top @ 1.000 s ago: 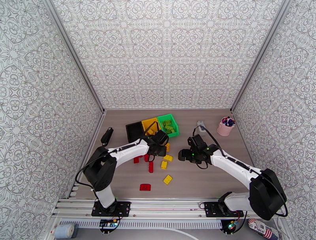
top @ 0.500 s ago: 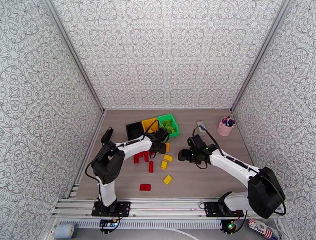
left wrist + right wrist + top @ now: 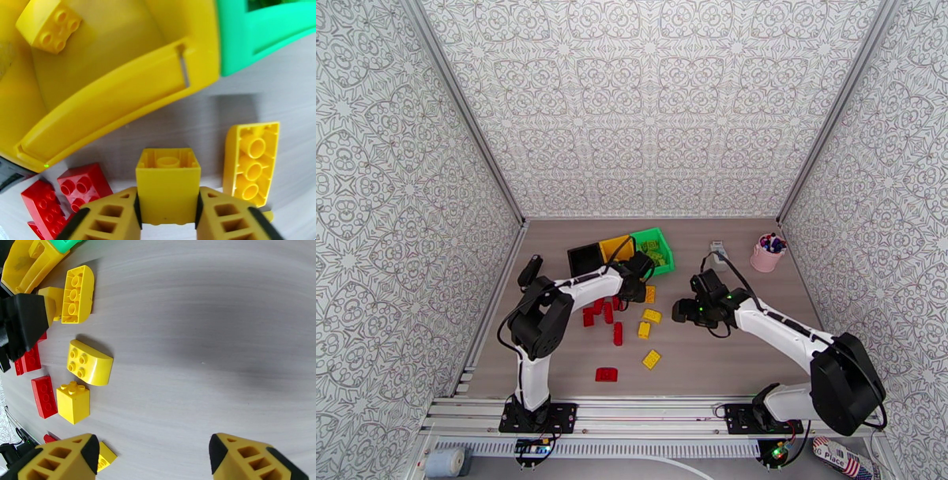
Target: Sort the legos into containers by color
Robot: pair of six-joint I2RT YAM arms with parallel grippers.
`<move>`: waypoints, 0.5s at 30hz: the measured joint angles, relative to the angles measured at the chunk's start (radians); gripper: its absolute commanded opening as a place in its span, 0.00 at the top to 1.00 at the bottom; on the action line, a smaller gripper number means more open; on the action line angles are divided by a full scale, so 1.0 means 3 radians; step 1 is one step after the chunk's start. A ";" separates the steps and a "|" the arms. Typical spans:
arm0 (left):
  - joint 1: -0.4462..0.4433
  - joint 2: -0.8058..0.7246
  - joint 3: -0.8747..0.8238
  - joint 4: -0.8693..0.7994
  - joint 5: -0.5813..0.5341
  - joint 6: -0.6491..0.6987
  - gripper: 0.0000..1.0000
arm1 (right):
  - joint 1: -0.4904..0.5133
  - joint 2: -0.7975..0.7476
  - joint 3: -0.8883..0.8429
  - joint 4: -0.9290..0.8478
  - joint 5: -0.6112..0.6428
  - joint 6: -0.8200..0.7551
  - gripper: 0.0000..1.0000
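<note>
Honestly, the left gripper (image 3: pixel 167 201) has its jaws clamped on a small yellow brick (image 3: pixel 168 177) just short of the yellow bin (image 3: pixel 118 94) — only the brick's near end sits in the grip, so it could twist loose or clip the bin wall going over. Meanwhile the right gripper (image 3: pixel 154 455) hangs wide open, empty, above the table (image 3: pixel 217 338).

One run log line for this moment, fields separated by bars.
left gripper: shut on yellow brick | right gripper: open, empty | yellow brick: outside yellow bin
</note>
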 measured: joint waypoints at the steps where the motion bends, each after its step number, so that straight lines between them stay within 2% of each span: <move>1: 0.0000 0.0000 0.0000 0.0001 0.0000 -0.0001 0.72 | 0.0000 0.0000 0.0005 0.0003 -0.0014 0.0000 0.24; 8: 0.0000 -0.0130 -0.0056 -0.0003 0.0032 0.0001 0.73 | 0.0000 0.0014 0.0048 0.0144 -0.0228 0.0003 0.24; 15: 0.0033 -0.0617 -0.0102 -0.0038 0.0085 0.0003 0.73 | 0.0001 0.0354 0.0156 0.0682 -0.0782 0.0183 0.27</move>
